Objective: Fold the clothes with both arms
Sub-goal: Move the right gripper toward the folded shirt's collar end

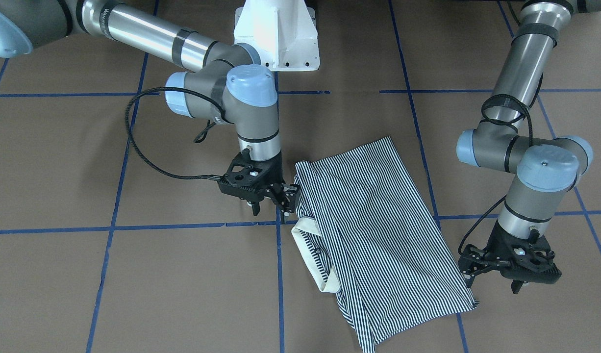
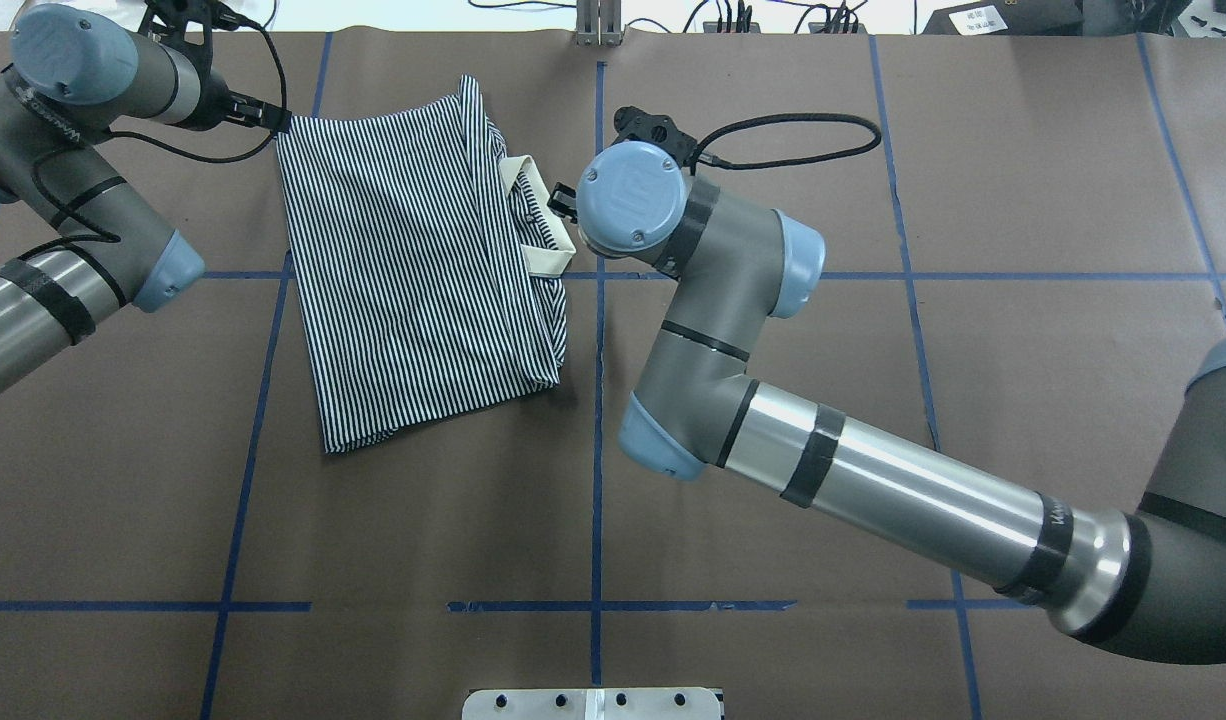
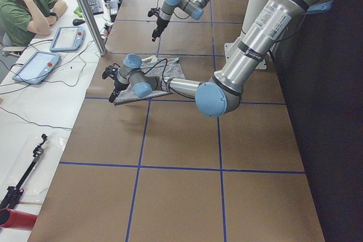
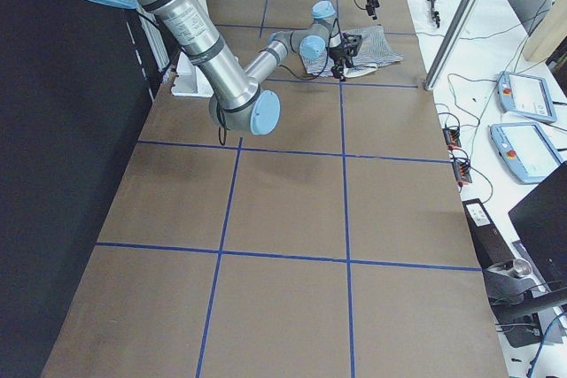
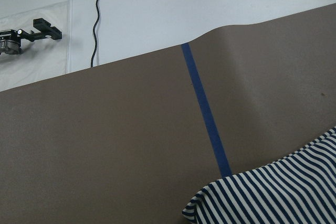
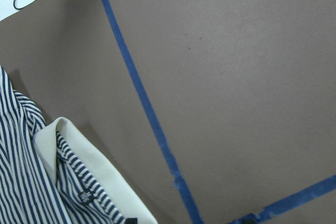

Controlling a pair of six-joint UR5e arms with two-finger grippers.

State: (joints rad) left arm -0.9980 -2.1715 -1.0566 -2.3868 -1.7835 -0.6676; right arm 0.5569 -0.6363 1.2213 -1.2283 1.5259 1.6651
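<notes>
The striped polo shirt (image 1: 379, 230) lies folded flat on the brown table, cream collar (image 1: 310, 255) on its side nearest my right arm; it also shows in the overhead view (image 2: 413, 270). My right gripper (image 1: 270, 213) hangs low just beside the shirt's edge above the collar, jaws open and empty. My left gripper (image 1: 492, 283) hovers off the opposite side, near the shirt's far corner, jaws open and empty. The right wrist view shows the collar (image 6: 89, 182), the left wrist view a shirt corner (image 5: 273, 198).
Blue tape lines (image 1: 183, 226) grid the brown table. The white pedestal base (image 1: 276, 34) stands behind the shirt. In the left side view a seated operator (image 3: 28, 9) and control tablets (image 3: 37, 63) are on a white bench past the table's far edge.
</notes>
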